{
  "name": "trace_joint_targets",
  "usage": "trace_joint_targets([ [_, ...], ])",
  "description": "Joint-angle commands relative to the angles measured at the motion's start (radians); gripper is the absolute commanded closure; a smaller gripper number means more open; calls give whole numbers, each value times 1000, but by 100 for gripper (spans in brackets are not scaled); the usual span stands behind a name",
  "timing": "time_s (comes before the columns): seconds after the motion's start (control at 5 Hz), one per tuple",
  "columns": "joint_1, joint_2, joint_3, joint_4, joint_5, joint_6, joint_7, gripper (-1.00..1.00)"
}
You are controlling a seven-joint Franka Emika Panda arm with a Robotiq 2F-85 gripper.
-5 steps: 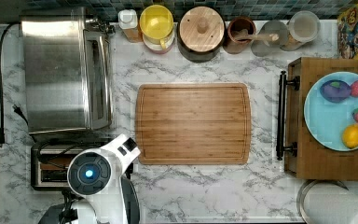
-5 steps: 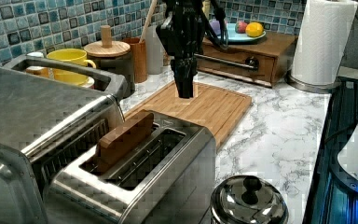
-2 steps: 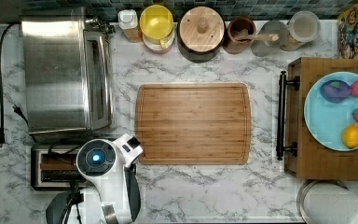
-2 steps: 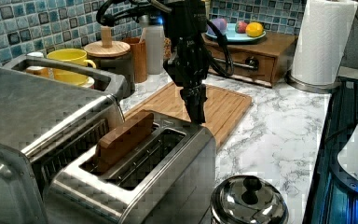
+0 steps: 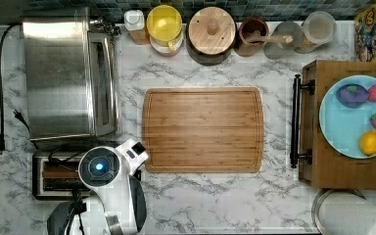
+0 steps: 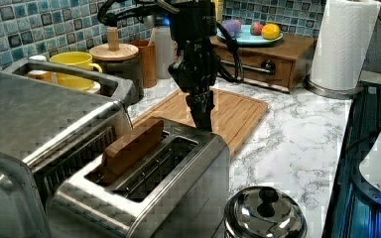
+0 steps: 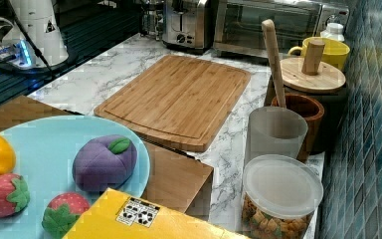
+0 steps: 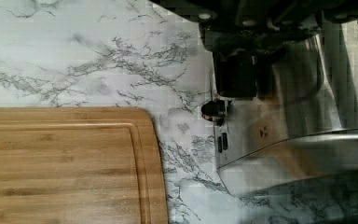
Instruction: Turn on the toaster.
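On the marble counter, at the left view's lower left, the toaster (image 6: 144,193) stands beside the big toaster oven (image 6: 34,129), a brown slice (image 6: 133,148) upright in its far slot. Further right, the gripper (image 6: 203,116) points straight down at the toaster's far end, fingers drawn together, holding nothing; I cannot tell whether it touches. Beyond lies the cutting board (image 6: 228,111).

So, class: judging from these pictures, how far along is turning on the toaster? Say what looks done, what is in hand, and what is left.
Done: a slice sits in one slot of the toaster, standing well above the top. In hand: the hand hangs at the toaster's end nearest the cutting board, just above its edge. Left: pressing the lever down; the slice riding high suggests the lever is still up.
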Motion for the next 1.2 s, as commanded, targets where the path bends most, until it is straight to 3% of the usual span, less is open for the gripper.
trace_joint_targets([
  [0.2, 0, 111, 18, 77, -36, 38, 43, 100],
  [0.6, -11, 121, -3, 43, -1, 80, 30, 100],
  [0.8, -75, 160, 54, 37, -26, 83, 57, 100],
  [1.0, -43, 196, 2, 21, -20, 98, 58, 100],
  [1.2, -46, 263, -14, 15, -6, 114, 40, 100],
])
